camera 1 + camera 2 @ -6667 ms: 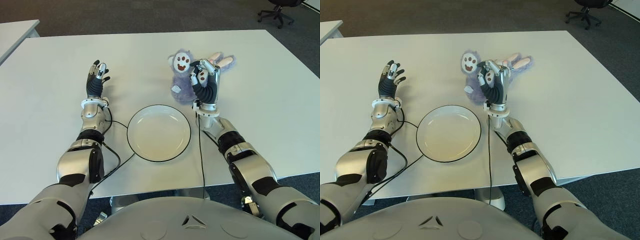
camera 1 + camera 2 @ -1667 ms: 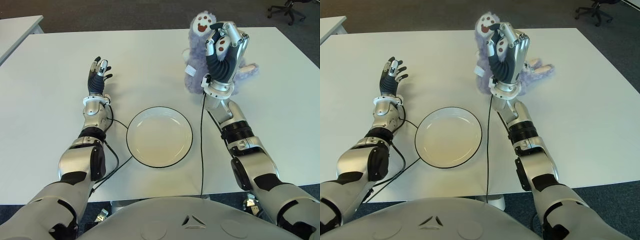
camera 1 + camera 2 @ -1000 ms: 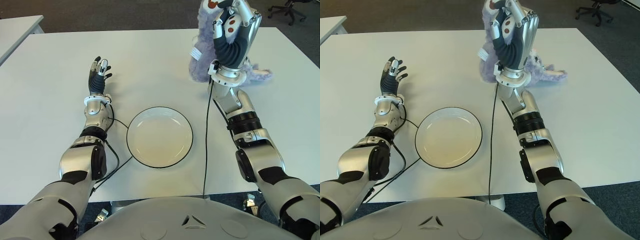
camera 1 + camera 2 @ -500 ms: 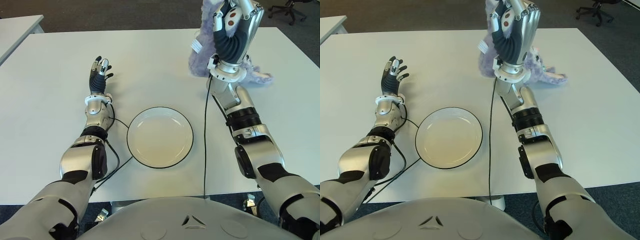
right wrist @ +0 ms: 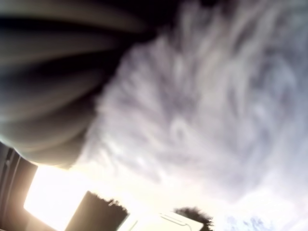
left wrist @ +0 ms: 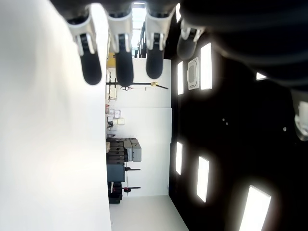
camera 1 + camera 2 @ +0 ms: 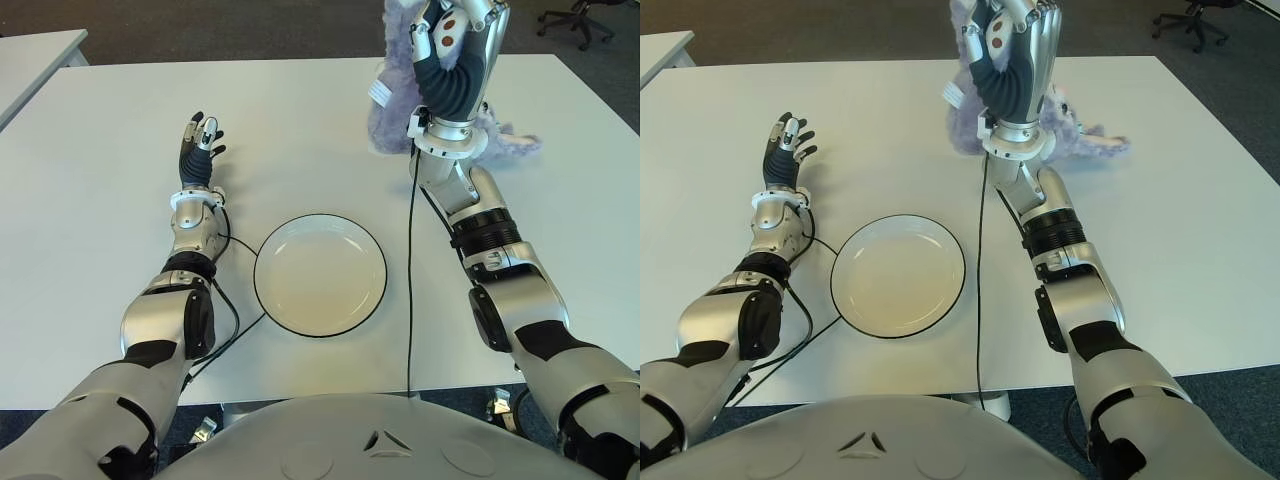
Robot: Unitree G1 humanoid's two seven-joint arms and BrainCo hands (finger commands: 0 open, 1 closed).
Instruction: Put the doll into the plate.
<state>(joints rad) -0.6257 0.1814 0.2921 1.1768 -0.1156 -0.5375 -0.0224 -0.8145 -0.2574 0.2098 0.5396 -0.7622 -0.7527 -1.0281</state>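
Gripping the purple doll (image 7: 395, 115) in my right hand (image 7: 455, 62), fingers curled into its fur, I hold it above the table's (image 7: 90, 200) far side, beyond the plate (image 7: 320, 273). A white tag (image 7: 380, 92) hangs from it, unreadable. My left hand (image 7: 197, 155) shows left of the plate, fingers spread.

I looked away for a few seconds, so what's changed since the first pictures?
The right hand, shut on the doll, has lifted it off the table and carried it up and farther from the robot. The plate stayed where it was, with nothing in it, and the left hand stayed open, left of the plate.
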